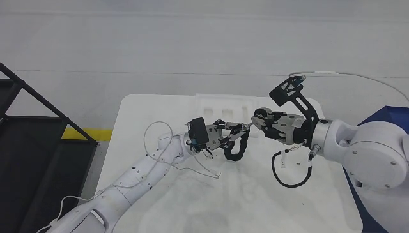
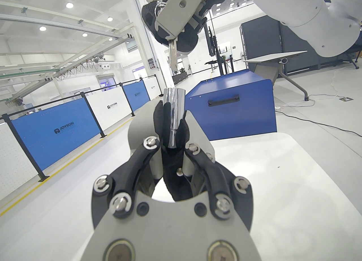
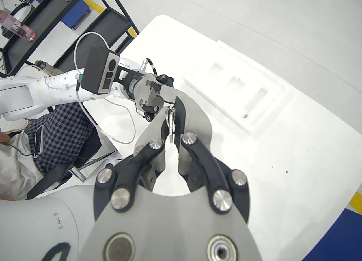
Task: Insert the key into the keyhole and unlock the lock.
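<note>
One key (image 2: 172,55), right fingers (image 3: 195,120), one lock (image 2: 173,115), left fingers (image 2: 140,127), seemingly apart

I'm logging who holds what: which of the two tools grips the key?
The right tool: it clamps the small silver metal key, blade sticking out. The left tool instead grips the shiny chrome cylindrical lock.

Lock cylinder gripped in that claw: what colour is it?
The lock's metal cylinder is shiny chrome silver, clearest in the left wrist view.

The left gripper (image 2: 173,124) clamps the lock (image 2: 173,112) between its jaws; beyond their tips, the right gripper (image 2: 173,36) pinches the key (image 2: 172,57), apart from the lock.
</note>
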Available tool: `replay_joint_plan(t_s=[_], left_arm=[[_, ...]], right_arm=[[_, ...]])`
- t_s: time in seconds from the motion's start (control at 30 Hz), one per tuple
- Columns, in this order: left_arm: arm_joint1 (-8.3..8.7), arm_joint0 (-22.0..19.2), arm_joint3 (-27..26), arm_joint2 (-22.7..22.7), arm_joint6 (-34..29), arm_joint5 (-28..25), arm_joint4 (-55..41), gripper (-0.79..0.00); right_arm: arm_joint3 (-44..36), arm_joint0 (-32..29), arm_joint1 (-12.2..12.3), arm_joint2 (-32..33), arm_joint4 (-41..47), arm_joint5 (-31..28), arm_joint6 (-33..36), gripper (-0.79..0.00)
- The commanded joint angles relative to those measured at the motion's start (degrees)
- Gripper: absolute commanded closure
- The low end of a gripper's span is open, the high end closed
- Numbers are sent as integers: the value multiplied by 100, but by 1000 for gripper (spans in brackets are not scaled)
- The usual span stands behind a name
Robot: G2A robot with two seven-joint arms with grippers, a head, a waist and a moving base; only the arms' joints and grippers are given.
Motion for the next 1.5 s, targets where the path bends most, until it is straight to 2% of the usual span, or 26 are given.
replay_joint_plan(t_s=[0.0,0.27,0.73,1.47], left_arm=[[0,0,0,0,0,0,0,0],[-39,175,-149,-33,-216,152,-82,0],[-121,219,-69,-145,-106,293,-12,0],[-188,317,-89,-306,-49,204,141,0]], right_arm=[[10,-53,-3,-20,5,-31,-100,0],[25,-136,-14,-124,-5,-65,-272,0],[67,-208,-13,-107,-46,134,-341,0],[97,-256,-20,-141,-50,127,-419,0]])
